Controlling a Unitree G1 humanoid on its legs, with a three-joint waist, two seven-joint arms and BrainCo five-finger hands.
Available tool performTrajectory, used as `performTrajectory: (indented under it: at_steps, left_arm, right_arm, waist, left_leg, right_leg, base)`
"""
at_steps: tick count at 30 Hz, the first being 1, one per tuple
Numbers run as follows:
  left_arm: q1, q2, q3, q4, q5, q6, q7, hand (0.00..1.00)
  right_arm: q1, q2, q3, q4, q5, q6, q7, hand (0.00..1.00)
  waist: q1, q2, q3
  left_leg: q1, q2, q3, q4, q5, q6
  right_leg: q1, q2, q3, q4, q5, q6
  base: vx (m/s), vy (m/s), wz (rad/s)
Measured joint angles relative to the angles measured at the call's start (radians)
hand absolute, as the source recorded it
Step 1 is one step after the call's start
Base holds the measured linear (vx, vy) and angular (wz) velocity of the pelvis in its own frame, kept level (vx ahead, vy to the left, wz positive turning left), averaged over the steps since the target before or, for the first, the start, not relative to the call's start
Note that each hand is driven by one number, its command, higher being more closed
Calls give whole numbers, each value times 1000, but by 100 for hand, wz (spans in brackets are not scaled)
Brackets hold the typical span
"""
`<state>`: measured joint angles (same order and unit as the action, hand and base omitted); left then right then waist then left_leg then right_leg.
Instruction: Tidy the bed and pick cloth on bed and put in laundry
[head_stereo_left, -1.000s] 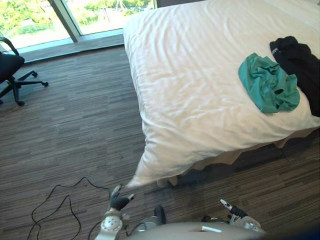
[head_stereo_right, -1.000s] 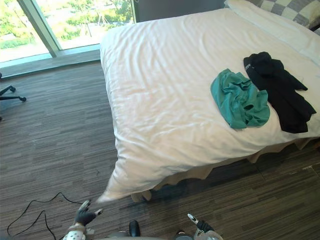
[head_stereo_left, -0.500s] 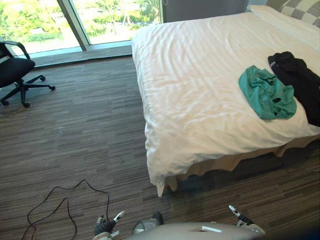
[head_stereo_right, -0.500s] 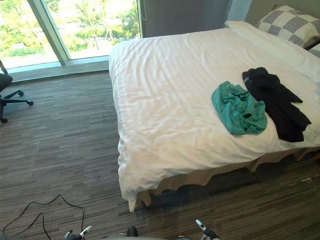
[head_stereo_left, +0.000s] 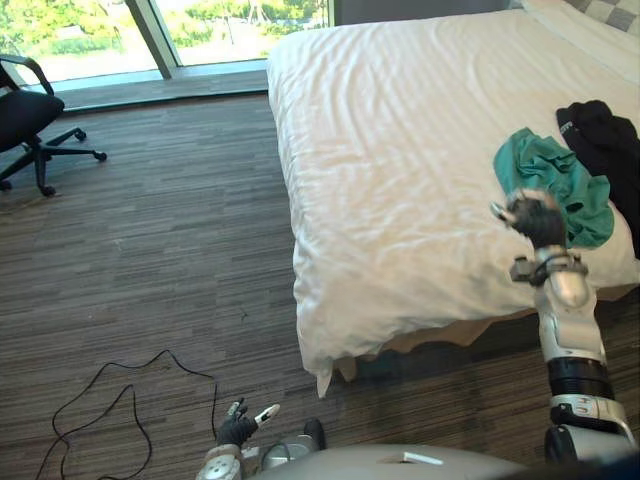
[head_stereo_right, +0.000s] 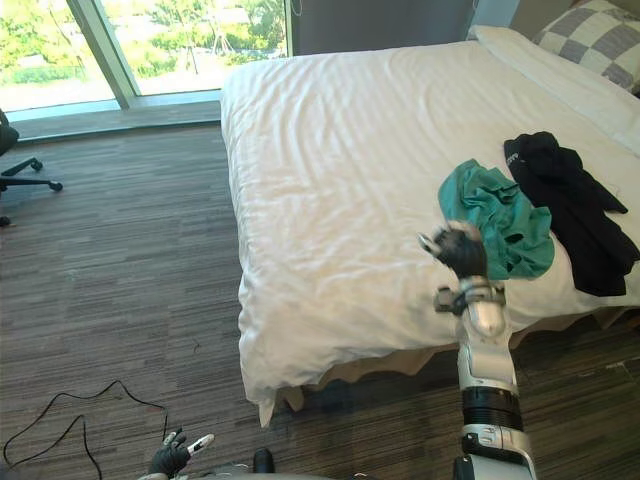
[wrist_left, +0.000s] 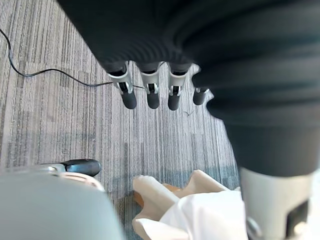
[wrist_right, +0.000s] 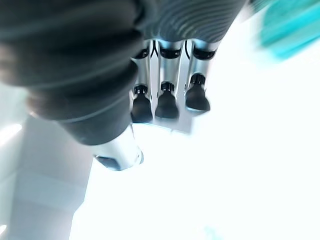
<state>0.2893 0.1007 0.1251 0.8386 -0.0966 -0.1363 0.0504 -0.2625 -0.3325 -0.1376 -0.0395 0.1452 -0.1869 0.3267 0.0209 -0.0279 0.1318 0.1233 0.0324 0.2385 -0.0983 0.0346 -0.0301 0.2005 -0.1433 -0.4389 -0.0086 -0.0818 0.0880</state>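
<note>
White bed with a teal cloth at 3 o'clock, a black cloth just beside it; the right hand, fingers nearly closed and empty, hovers near the teal cloth; left hand open at 7 o'clock

The white cover lies flat and bare across the centre of the frame, giving open passage from the bed's near edge to the green cloth at right. The right hand is raised just beside that cloth's left edge. A black garment touches the cloth's right side. The floor at left is open, and a chair stands at upper left.
</note>
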Motion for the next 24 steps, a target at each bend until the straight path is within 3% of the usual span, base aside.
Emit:
performTrajectory:
  at_steps: [3, 7, 9, 11, 13, 14, 16, 18, 20, 22, 24]
  left_arm:
    - [11, -1, 1, 3, 0, -28, 1, 0]
    - [11, -6, 3, 3, -1, -46, 20, 0]
    - [11, -6, 3, 2, -1, -46, 21, 0]
    - [11, -3, 4, 0, -1, -46, 15, 0]
    - [8, 1, 11, -12, -2, -44, 9, 0]
    - [2, 6, 13, -47, -2, -45, -2, 0]
    - [-13, 11, 13, -81, -2, -45, -5, 0]
    - [-46, 14, 13, -115, -15, -45, -10, 0]
    - [-84, 14, 12, -153, -46, -46, -26, 0]
    - [-90, 15, 12, -157, -49, -49, -30, 0]
    - [-116, 18, 0, -160, -37, -62, -31, 0]
  right_arm:
    - [0, 8, 131, -96, 54, 16, 139, 100]
    - [-61, 70, 320, -57, 89, 137, 188, 100]
    - [-133, 110, 405, 19, 88, 196, 168, 100]
    - [-233, 162, 480, 125, 86, 262, 114, 100]
    - [-315, 195, 504, 197, 85, 278, 77, 100]
    - [-412, 220, 502, 265, 85, 279, 33, 100]
    - [-515, 237, 494, 329, 84, 277, -26, 100]
    - [-634, 250, 458, 405, 85, 276, -77, 100]
    - [-730, 237, 412, 496, 84, 274, -125, 100]
    - [-736, 228, 411, 520, 84, 274, -139, 100]
    - [-736, 195, 409, 540, 83, 278, -151, 100]
  waist:
    - [17, -5, -3]
    - [47, -5, -3]
    - [63, -3, -1]
    - [111, 0, 33]
    - [131, -7, 64]
    - [144, -19, 108]
    - [164, -16, 168]
    - [187, -6, 242]
    - [219, 25, 313]
    - [226, 33, 317]
    - [244, 57, 332]
  left_leg:
    - [8, 3, -1, 0, 0, 0]
    - [12, 1, -30, 0, 0, 0]
    - [-3, 1, -52, -1, 0, 0]
    - [-35, -7, -92, -6, 4, 4]
    - [-75, -7, -121, -6, 20, 9]
    - [-121, 1, -145, -6, 48, 9]
    - [-180, 10, -164, -2, 78, 6]
    - [-251, 21, -180, 0, 114, 4]
    - [-335, 21, -199, 0, 149, -1]
    - [-369, 18, -201, 0, 155, 0]
    - [-406, 11, -202, 0, 163, 6]
  right_leg:
    - [6, 2, 0, 8, 0, 0]
    - [20, 1, -17, 9, 0, 0]
    - [17, 2, -35, 8, -1, -1]
    - [10, -1, -66, 10, -10, -7]
    - [-20, 0, -91, 24, -17, -9]
    - [-67, 3, -115, 50, -24, -20]
    - [-129, 6, -136, 83, -32, -34]
    - [-200, 7, -158, 122, -30, -42]
    - [-285, 1, -173, 160, -23, -49]
    - [-320, -4, -175, 169, -21, -49]
    - [-364, -17, -176, 190, -19, -48]
  base:
    - [15, -8, 1]
    - [-53, -9, 13]
    - [-105, -7, 32]
    - [-165, -11, 43]
    - [-203, -16, 55]
    - [-209, -14, 65]
    - [-144, -6, 50]
    - [-174, -5, 38]
    - [-121, 4, 26]
    - [6, 2, 12]
    - [57, 3, 6]
